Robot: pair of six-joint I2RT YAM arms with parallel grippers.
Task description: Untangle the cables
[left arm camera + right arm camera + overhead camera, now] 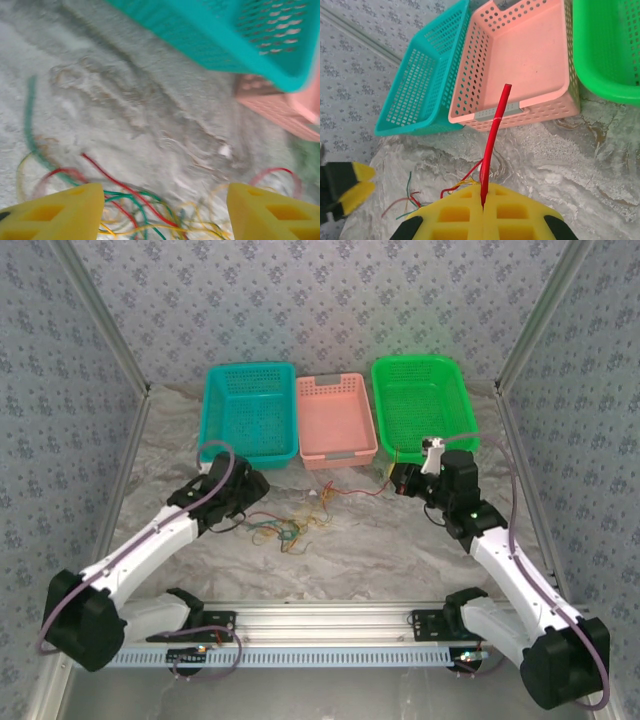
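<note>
- The left pincer (165, 211) is hovering low over the tabletop, its yellow foam fingertips (55, 212) standing wide apart and gripping nothing.
- Just beneath and ahead of it, a loose tangle of thin, limp cables (285, 528) in yellow, red, green and a dark colour is lying on the marbled grey-white tabletop (400, 550). The tangle is sitting between the two arms, nearer the left one.
- The right pincer (482, 206) is pressing its yellow pads together, clamped on a thin red cable (495, 130). The cable's free end is sticking up past the pads towards the pink basket.
- In the top view, a red strand is trailing from that pincer back towards the tangle.
- Farther back, three perforated plastic baskets are standing side by side: a teal basket (250, 367) on the left, a salmon-pink basket (335, 455) in the middle and a bright green basket (420, 361) on the right.
</note>
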